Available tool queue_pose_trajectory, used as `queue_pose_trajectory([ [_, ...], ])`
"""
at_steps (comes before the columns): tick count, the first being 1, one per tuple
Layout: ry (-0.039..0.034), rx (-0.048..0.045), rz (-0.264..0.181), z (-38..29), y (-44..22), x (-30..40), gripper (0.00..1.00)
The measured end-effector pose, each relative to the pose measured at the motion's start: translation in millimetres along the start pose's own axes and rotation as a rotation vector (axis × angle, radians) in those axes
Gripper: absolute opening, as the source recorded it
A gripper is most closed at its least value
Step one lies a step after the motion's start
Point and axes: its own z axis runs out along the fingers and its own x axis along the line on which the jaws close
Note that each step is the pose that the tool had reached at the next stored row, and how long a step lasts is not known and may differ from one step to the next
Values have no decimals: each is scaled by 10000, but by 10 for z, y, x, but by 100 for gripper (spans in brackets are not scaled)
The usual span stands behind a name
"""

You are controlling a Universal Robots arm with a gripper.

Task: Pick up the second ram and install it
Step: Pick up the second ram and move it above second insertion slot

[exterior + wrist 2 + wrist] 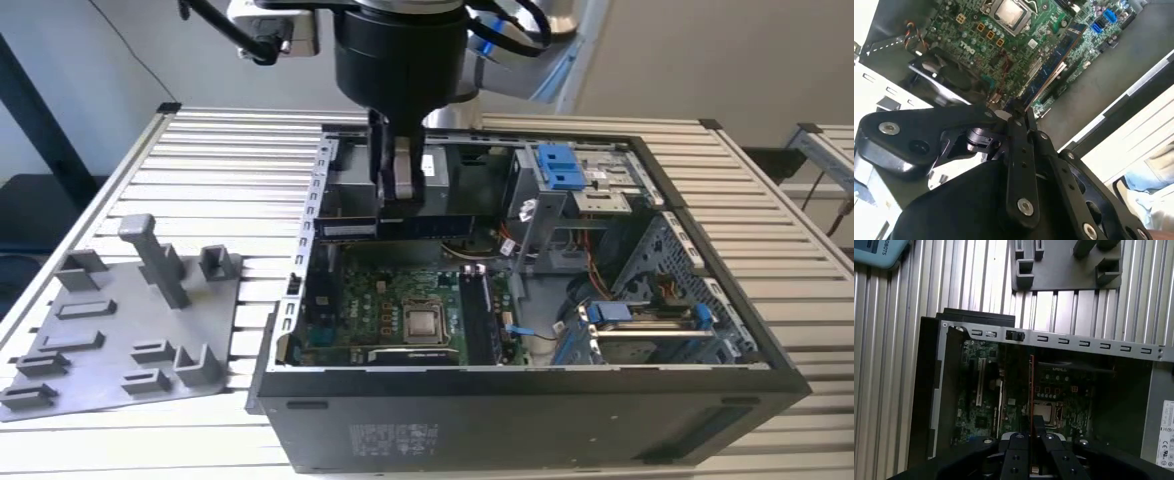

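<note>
Exterior view: the gripper (398, 205) hangs over the open computer case (534, 366) with its fingers closed on the second ram (400, 227). The board is clamped near its middle, sits level, and juts out to both sides of the fingertips, above the motherboard (380, 295).

In the second wrist view the second ram (1054, 62) runs away from the fingertips as a long slim strip. In the first wrist view it is a thin reddish line (1031, 390) just beyond them.

Risks, as I judge them:
- The board is thin, stiff and smooth, and held on a narrow patch, so it could pivot in the grip if one end catches.
- The dark memory slots (475, 312) lie well below the fingers, beside the metal-capped processor socket (424, 323). A tilted or offset board would land on a slot wall or on nearby components.
- The sheet-metal case rim and the loose cables (497, 245) close to the fingers could snag.

The ribbed metal table (227, 150) holds a matte grey plastic fixture (94, 340), well off to the side of the fingers.
</note>
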Motion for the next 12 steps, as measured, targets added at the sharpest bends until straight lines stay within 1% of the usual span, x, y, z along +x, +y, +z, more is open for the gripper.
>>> queue_pose_trajectory([
  [12,1,-1,0,-26,-299,23,14],
])
